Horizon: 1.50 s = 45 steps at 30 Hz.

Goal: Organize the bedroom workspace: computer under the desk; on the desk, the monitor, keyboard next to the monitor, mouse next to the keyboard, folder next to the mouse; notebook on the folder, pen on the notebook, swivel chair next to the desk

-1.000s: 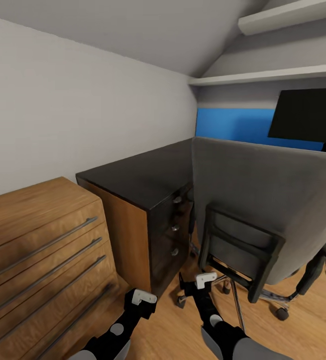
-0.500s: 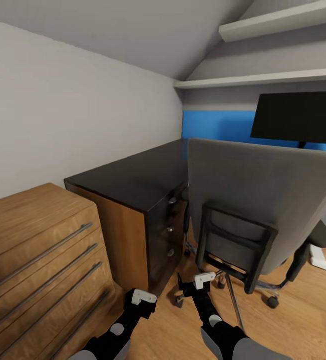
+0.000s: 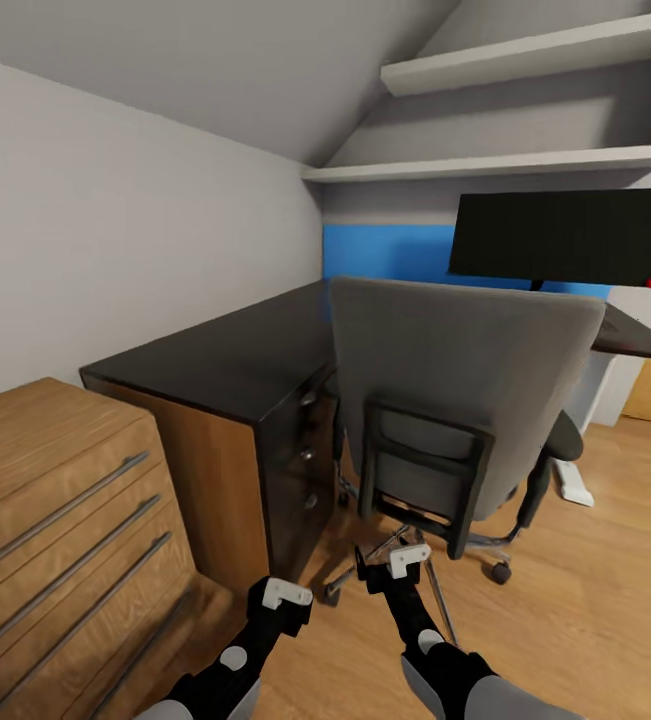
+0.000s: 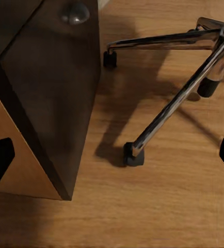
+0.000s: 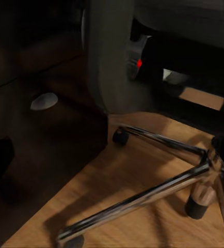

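Sloped grey walls and a wooden floor (image 3: 605,600) frame the black desk (image 3: 225,355), its surface running from centre left to the right edge, with the swivel chair (image 3: 455,370) at centre, back toward the camera, just beside the drawers. Upper right, the monitor (image 3: 565,232) stands on the surface; a wooden chest (image 3: 55,500) fills lower left. Along the bottom edge, the left gripper (image 3: 287,592) and right gripper (image 3: 408,560) hang over the floor, fingers released.

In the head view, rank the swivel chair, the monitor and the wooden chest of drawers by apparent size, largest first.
1. Grey padded swivel chair and light wooden chest of drawers: similar, unranked; the chest is cropped and nearer.
2. Wide black monitor, clearly smallest, though it stands farther away.
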Available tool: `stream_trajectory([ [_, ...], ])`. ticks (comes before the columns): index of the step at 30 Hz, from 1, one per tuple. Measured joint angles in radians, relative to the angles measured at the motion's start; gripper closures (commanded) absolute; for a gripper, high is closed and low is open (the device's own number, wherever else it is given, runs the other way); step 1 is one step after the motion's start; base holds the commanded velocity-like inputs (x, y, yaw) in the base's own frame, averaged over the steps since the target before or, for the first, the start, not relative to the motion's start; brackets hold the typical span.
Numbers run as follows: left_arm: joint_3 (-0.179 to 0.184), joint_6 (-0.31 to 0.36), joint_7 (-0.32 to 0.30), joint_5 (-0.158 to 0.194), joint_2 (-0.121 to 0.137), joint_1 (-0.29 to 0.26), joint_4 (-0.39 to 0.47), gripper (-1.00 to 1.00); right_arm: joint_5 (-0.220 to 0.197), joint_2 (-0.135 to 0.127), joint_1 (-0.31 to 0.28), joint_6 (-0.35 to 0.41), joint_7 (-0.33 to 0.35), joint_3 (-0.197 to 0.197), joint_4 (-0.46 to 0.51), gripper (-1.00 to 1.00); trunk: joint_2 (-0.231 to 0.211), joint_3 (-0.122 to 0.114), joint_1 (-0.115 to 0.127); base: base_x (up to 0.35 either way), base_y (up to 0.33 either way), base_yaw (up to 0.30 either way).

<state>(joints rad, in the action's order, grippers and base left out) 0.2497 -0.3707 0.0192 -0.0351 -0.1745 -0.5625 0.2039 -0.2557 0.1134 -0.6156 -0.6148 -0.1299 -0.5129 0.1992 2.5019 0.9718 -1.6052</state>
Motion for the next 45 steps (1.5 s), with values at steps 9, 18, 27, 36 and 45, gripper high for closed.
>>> stream_trajectory([
  [9, -0.001, 0.002, 0.001, 0.001, 0.0, 0.0, 0.0, -1.0, 0.0, 0.0, 0.0, 0.0, -0.001, 0.0, 0.0, -1.0, 0.0, -0.006, 0.0, -0.315, 0.119, -0.27],
  [18, -0.003, 0.002, 0.002, 0.003, 0.0, 0.0, 0.001, -1.0, -0.001, 0.0, 0.0, 0.001, -0.001, 0.0, 0.0, -1.0, 0.0, -0.012, 0.0, -0.32, 0.158, -0.27],
  [27, -0.005, 0.0, 0.003, 0.003, 0.0, 0.0, 0.002, -1.0, -0.005, -0.001, 0.0, 0.0, -0.001, 0.003, 0.0, -1.0, 0.0, -0.018, 0.0, -0.188, 0.116, -0.27],
  [36, -0.01, -0.002, 0.015, 0.004, 0.0, 0.0, 0.003, -1.0, -0.011, -0.008, 0.0, -0.004, -0.066, 0.035, 0.001, -1.0, 0.0, -0.023, 0.001, -0.015, 0.004, -0.252],
  [45, -0.117, 0.078, 0.194, 0.112, 0.002, 0.0, 0.07, -1.0, -0.01, -0.021, 0.0, -0.053, -0.119, 0.117, 0.0, -1.0, 0.0, -0.023, 0.001, -0.001, 0.0, -0.033],
])
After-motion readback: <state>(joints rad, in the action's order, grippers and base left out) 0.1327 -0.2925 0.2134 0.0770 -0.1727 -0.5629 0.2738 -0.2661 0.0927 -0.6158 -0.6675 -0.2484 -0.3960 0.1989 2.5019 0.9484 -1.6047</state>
